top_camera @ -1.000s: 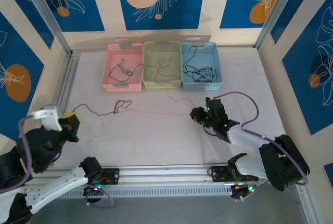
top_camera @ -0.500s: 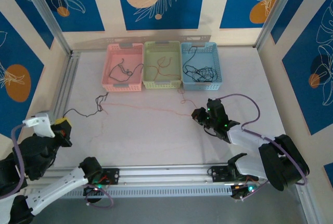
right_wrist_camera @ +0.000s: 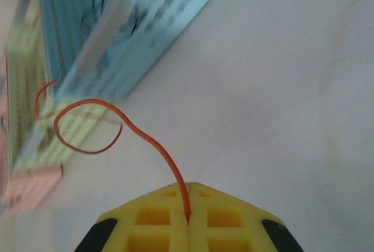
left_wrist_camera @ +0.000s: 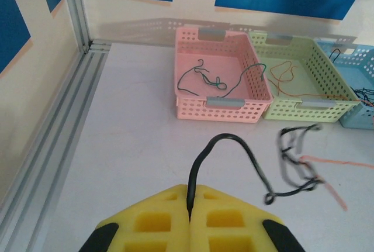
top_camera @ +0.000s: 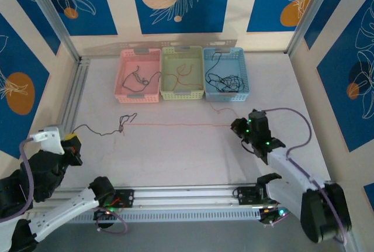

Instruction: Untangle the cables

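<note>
Currently left gripper (left_wrist_camera: 189,220) pinches black cable (left_wrist_camera: 225,137) at lower left of top view; right gripper (right_wrist_camera: 188,217) pinches orange cable (right_wrist_camera: 166,155) right of centre. Orange runs straight across mid-frame to the black's tangle.

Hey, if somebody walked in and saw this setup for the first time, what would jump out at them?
A thin orange cable runs almost straight across the tabletop, from the shut right fingers to a small tangle with a black cable pinched in the shut left fingers. Behind, at the far edge, a pink basket, a green basket and a blue basket sit side by side, each holding loose wires.
</note>
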Controlling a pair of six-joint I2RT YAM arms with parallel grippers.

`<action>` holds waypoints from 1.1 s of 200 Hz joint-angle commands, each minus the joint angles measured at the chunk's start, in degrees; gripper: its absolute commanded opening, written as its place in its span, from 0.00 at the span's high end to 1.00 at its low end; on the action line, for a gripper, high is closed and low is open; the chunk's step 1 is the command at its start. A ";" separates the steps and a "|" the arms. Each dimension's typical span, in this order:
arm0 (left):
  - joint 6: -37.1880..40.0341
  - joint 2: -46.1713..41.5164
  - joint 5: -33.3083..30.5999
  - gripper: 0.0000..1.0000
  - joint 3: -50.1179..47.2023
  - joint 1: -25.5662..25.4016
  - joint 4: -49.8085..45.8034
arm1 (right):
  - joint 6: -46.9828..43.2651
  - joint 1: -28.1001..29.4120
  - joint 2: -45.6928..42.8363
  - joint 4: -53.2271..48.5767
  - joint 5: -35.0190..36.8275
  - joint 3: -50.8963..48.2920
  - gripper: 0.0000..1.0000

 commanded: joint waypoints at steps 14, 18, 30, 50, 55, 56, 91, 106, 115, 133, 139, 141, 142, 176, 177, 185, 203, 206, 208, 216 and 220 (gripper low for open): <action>0.94 -1.01 -2.24 1.00 -1.62 -0.44 0.77 | -2.90 -15.53 -3.59 -6.50 -5.63 -2.53 1.00; 0.95 -1.02 -2.24 1.00 -1.85 -0.44 0.95 | -2.99 -16.52 -3.37 -6.14 -6.50 -2.91 1.00; 0.95 -0.95 -2.23 1.00 -2.30 -0.42 1.34 | -3.42 -19.23 -2.55 -6.16 -8.23 -3.25 1.00; 0.91 -0.83 -1.91 1.00 -2.96 -0.42 1.95 | -4.04 -23.14 -1.65 -5.60 -11.50 -3.85 1.00; 0.85 -0.81 -1.80 1.00 -3.18 -0.45 2.21 | -4.18 -23.36 -1.68 -4.98 -12.28 -4.03 1.00; 0.81 -0.83 -1.71 1.00 -3.20 -0.45 2.27 | -4.24 -23.37 -1.65 -4.83 -12.44 -4.04 1.00; 0.79 -0.50 0.49 1.00 -5.53 -0.44 4.69 | -6.50 -18.57 -1.85 -2.84 -16.60 -1.88 1.00; 0.69 -0.02 2.05 1.00 -6.89 -0.44 6.06 | -7.73 -14.15 -2.43 -5.30 -15.85 1.86 1.00; 0.76 0.31 3.17 1.00 -7.96 -0.42 6.97 | -8.69 -11.14 -2.97 -7.04 -14.70 4.73 1.00; 1.11 1.76 5.24 1.00 -8.85 -0.44 8.00 | -10.59 -5.52 -3.73 -10.20 -11.84 11.57 1.00; 1.23 2.27 5.64 1.00 -8.79 -0.46 8.11 | -11.10 -4.14 -3.57 -10.90 -11.26 13.98 1.00; 1.29 2.48 5.78 1.00 -8.79 -0.49 8.13 | -11.21 -3.65 -3.50 -11.09 -11.16 14.78 1.00; 1.29 2.53 5.86 1.00 -8.78 -0.47 8.17 | -11.28 -3.45 -3.44 -11.18 -11.13 15.21 1.00; 2.17 4.91 8.32 1.00 -9.47 -0.39 9.25 | -12.06 1.76 1.77 -12.22 -10.99 29.21 1.00; 2.18 4.93 8.36 1.00 -9.47 -0.41 9.26 | -12.05 1.93 2.00 -12.23 -10.96 29.63 1.00; 2.21 5.25 8.60 1.00 -9.60 -0.41 9.44 | -12.43 3.12 4.15 -12.11 -10.75 33.04 1.00; 2.57 5.38 8.81 1.00 -10.35 -0.35 10.08 | -13.54 5.68 9.76 -12.49 -10.43 41.06 1.00; 2.62 5.33 8.91 1.00 -10.53 -0.35 10.21 | -13.60 6.05 10.73 -12.50 -10.41 42.43 1.00; 2.66 5.35 8.95 1.00 -10.59 -0.40 10.30 | -13.66 6.32 11.44 -12.50 -10.40 43.36 1.00; 2.82 5.52 9.14 1.00 -10.70 -0.27 10.50 | -13.81 7.24 14.06 -12.76 -10.74 47.16 1.00; 2.83 5.69 9.23 1.00 -10.75 -0.27 10.48 | -13.88 7.61 15.35 -13.05 -10.83 49.06 1.00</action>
